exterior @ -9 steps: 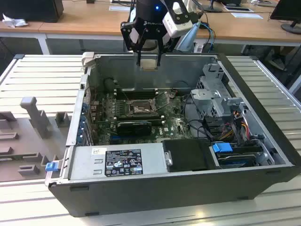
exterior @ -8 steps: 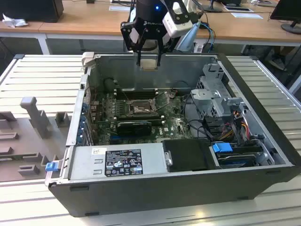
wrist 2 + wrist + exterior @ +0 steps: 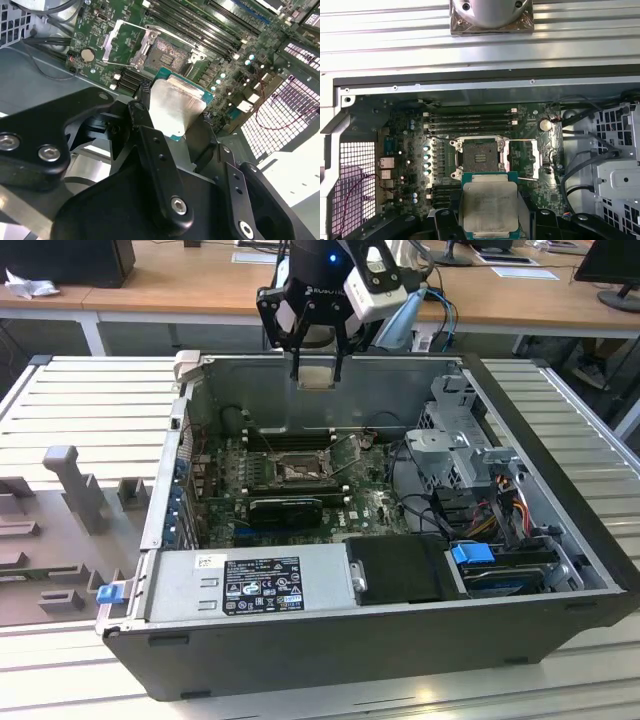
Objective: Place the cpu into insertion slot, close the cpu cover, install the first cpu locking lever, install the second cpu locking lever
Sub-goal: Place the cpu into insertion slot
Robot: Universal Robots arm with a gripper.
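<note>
My gripper [image 3: 317, 362] hangs above the motherboard in the open computer case [image 3: 330, 660], shut on the cpu [image 3: 315, 377], a flat pale silver square chip. In both wrist views the cpu [image 3: 489, 210] [image 3: 177, 107] sits between the black fingers [image 3: 150, 145], held over the motherboard and apart from it. The insertion slot [image 3: 480, 159] [image 3: 165, 52] [image 3: 297, 470] lies bare on the green board. Its cpu cover [image 3: 525, 159] [image 3: 125, 42], a thin silver frame, is swung open beside the slot. Thin wire levers [image 3: 522, 141] stand raised by the cover.
Memory slots [image 3: 470, 122] run beside the socket. A black card [image 3: 285, 508] and the power supply [image 3: 250, 585] lie toward the case's near side. A drive cage [image 3: 460, 455] with cables fills the exterior view's right. A grey fixture [image 3: 70, 490] stands outside, at the left.
</note>
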